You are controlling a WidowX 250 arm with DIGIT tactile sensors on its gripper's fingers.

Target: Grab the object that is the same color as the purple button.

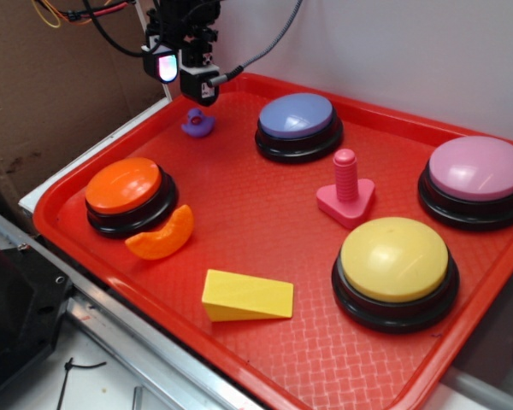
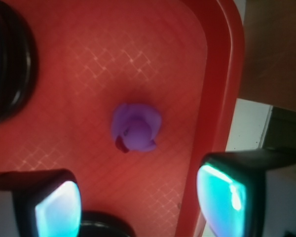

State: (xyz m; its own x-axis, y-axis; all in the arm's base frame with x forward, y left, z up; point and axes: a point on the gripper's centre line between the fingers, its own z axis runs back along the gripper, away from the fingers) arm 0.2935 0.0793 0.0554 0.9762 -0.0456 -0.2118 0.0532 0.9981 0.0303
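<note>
A tiny purple duck sits on the red tray near its far left corner; in the wrist view the duck lies ahead of the fingers, seen from above. My gripper hangs just above and behind the duck, open, with nothing between its glowing pads. In the wrist view the gripper spans a bare patch of tray and the tray's rim. The purple button, a lavender dome on a black base, stands to the duck's right, its black base edge at the wrist view's left.
On the tray also stand an orange button, a pink button and a yellow button. An orange crescent, a yellow wedge and a pink peg on a base lie between them. Cardboard stands at the left.
</note>
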